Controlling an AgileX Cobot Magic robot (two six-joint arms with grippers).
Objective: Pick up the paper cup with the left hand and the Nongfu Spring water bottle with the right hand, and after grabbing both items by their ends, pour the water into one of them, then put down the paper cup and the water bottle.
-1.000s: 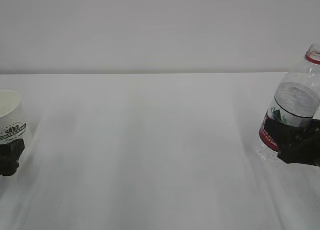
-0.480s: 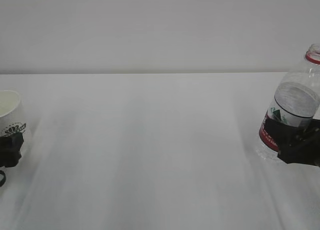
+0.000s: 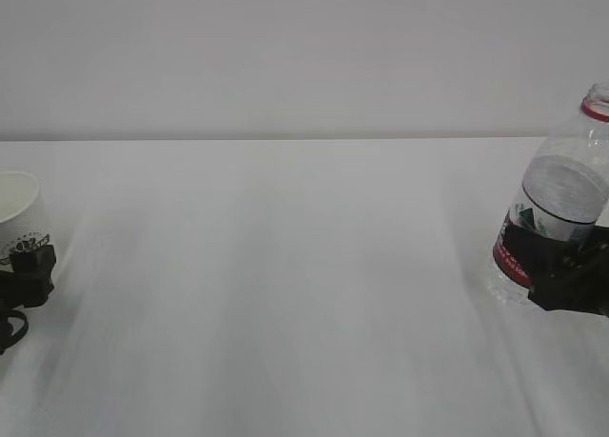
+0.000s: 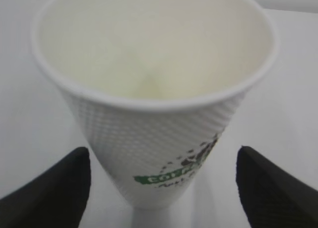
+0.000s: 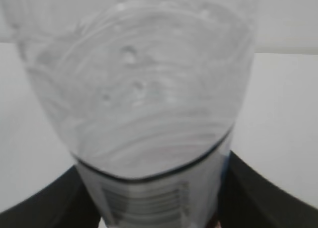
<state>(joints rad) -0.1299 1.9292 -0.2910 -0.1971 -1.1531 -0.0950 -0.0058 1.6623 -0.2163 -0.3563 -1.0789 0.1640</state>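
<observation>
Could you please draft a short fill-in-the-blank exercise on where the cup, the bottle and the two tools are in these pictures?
1. The left tool stands open, its fingers on either side of the paper ____.
2. The right tool is closed on the bottle at its ____ label.
3. The bottle's mouth has no ____ on it.
4. In the exterior view the paper cup stands at the far ____ edge.

Missing words: cup; red; cap; left

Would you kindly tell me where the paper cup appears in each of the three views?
Exterior view: paper cup at the far left edge, partly cut off, on the white table.
Left wrist view: fills the centre, seen from above, between the black fingers.
Right wrist view: not in it.
Shared landmark: the cup's green logo.
</observation>
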